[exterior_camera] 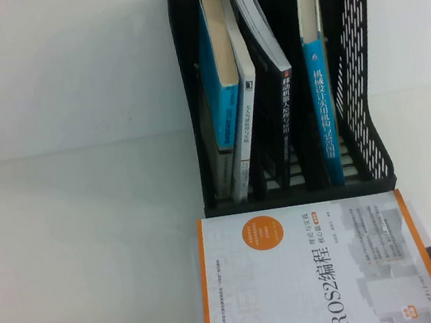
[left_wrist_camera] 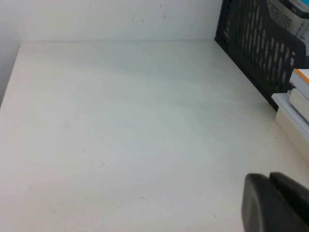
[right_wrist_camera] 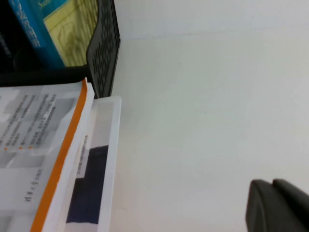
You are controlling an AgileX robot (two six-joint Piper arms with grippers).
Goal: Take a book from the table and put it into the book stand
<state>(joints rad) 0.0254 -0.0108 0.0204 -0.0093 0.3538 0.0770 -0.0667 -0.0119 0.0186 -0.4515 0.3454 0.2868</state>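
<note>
The left gripper [left_wrist_camera: 275, 203] hovers over bare white table [exterior_camera: 84, 252], seen only in its wrist view; its fingers appear pressed together. The black book stand [exterior_camera: 359, 69] holds five upright books. In front of it, touching its base, the ROS2 book [exterior_camera: 312, 276] lies flat, long axis running parallel to the stand's front. The right wrist view shows a second book [right_wrist_camera: 94, 164] beneath it. The right gripper [right_wrist_camera: 280, 205] hangs beside that stack; its fingers appear closed.
</note>
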